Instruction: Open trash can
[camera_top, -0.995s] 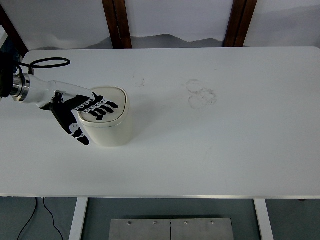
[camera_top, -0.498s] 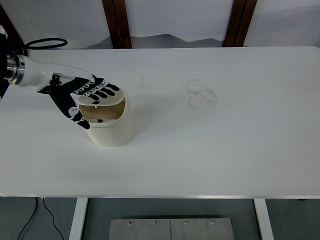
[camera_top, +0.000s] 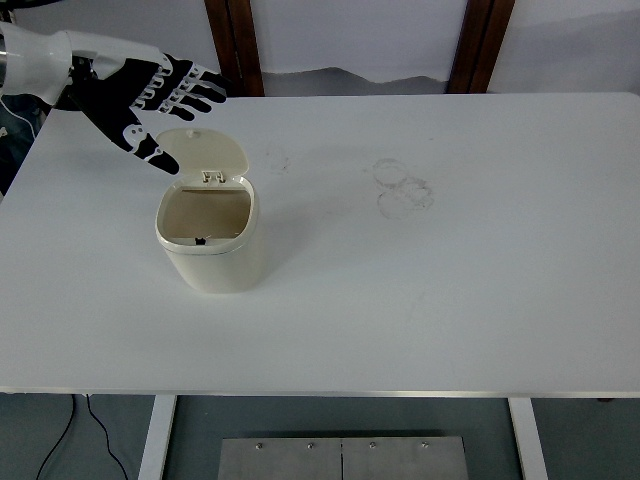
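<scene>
A cream trash can (camera_top: 212, 255) stands on the white table (camera_top: 430, 300), left of the middle. Its lid (camera_top: 204, 153) is swung up and back on its hinge, and the inside of the can shows. My left hand (camera_top: 160, 95) is black and white, with its fingers spread and holding nothing. It hovers above and behind the lid, at the top left of the picture, apart from the can. The right arm is out of view.
Faint ring marks (camera_top: 402, 187) stain the table right of the middle. Two brown wooden posts (camera_top: 234, 45) stand behind the table's far edge. A metal plate (camera_top: 342, 458) lies on the floor below the near edge.
The lid was shut under my left hand, then sprang open. My hand has risen up and back to the top left, away from the can.
</scene>
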